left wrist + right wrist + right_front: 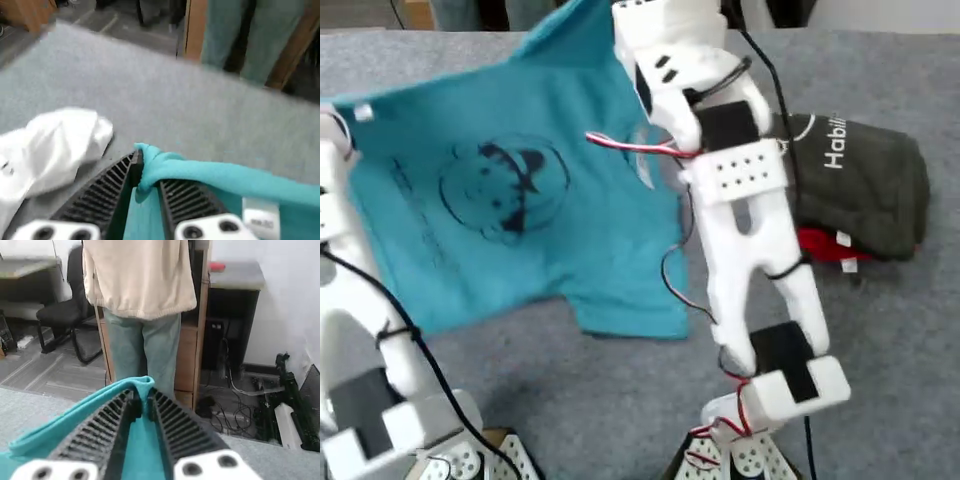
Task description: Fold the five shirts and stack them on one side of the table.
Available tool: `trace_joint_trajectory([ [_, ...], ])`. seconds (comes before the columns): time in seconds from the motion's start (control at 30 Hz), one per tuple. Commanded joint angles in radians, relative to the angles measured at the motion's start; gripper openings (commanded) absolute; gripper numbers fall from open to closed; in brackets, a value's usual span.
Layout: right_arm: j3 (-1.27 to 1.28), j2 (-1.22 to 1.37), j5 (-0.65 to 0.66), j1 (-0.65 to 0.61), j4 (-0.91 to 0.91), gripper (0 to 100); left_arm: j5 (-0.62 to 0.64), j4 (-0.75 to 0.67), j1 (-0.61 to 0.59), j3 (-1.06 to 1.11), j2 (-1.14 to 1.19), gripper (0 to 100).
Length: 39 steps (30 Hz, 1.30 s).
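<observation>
Teal cloth stretches between two white robot arms: a shirt (pixel 520 200) with a dark round print on its front, spread flat-faced over the left and middle of the grey table (pixel 880 380) as seen from above. The left gripper (pixel 145 165) pinches one bunched corner of the shirt between its black ribbed fingers, near the table's left edge. The right gripper (pixel 142 400) clamps another part of the shirt's edge at the far side of the table, its fingers pressed together on a thin fold of the fabric. The right arm (pixel 745 200) reaches from the near edge across the shirt's right side, its red and white wires trailing over the cloth.

To the right of that arm, a folded dark olive shirt (pixel 860 190) sits on top of a red shirt (pixel 820 243), of which only a strip shows at the near side. Both lie close to the table's right side, just apart from the teal one. A crumpled white shirt (pixel 55 145) lies on the table beside the left gripper.
</observation>
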Motion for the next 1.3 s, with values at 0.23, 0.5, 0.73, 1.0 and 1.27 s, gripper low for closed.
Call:
trace_joint_trajectory([
  [0.23,-0.308,0.186,-0.009,-0.008,0.193,1.4,0.057,0.331,0.042,-0.294,0.057,3],
  [0.5,-0.403,0.128,-0.002,-0.048,0.778,1.4,-0.150,0.457,0.035,-0.008,0.028,3],
  [0.73,-0.397,0.107,0.169,-0.084,1.195,1.4,-0.322,0.446,0.035,0.289,-0.026,3],
  [1.0,-0.162,0.028,0.282,-0.054,1.247,1.4,-0.387,0.149,-0.081,0.579,-0.025,3],
  [1.27,0.249,-0.087,0.295,-0.025,1.054,1.4,-0.496,0.169,-0.111,0.613,-0.025,3],
])
